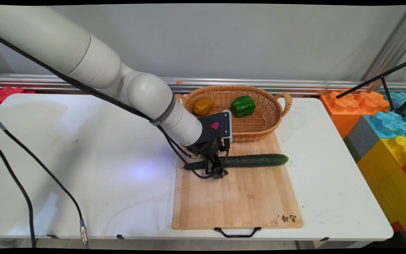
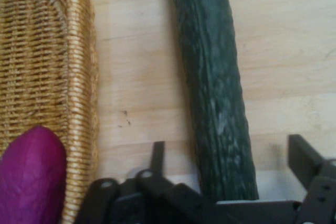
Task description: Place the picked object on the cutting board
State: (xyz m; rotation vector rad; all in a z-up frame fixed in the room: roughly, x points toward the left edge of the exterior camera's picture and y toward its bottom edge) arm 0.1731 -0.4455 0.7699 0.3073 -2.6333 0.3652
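A long dark green cucumber (image 1: 256,160) lies across the far part of a wooden cutting board (image 1: 238,201). My gripper (image 1: 217,171) is lowered over its left end, open. In the hand view the cucumber (image 2: 210,77) runs up between the two fingers (image 2: 302,156), with a gap on each side. A wicker basket (image 1: 259,127) stands just behind the board, holding a green pepper (image 1: 243,106) and a brownish-yellow pepper (image 1: 203,106). The hand view also shows the basket (image 2: 42,51) and a purple rounded thing (image 2: 31,177) inside its wall; the arm hides that thing in the main view.
Large coloured foam blocks (image 1: 382,120) are stacked off the table's right end, with black tripod legs (image 1: 382,76) over them. Black cables (image 1: 23,197) hang across the table's left part. The board's black handle (image 1: 237,233) juts over the near edge.
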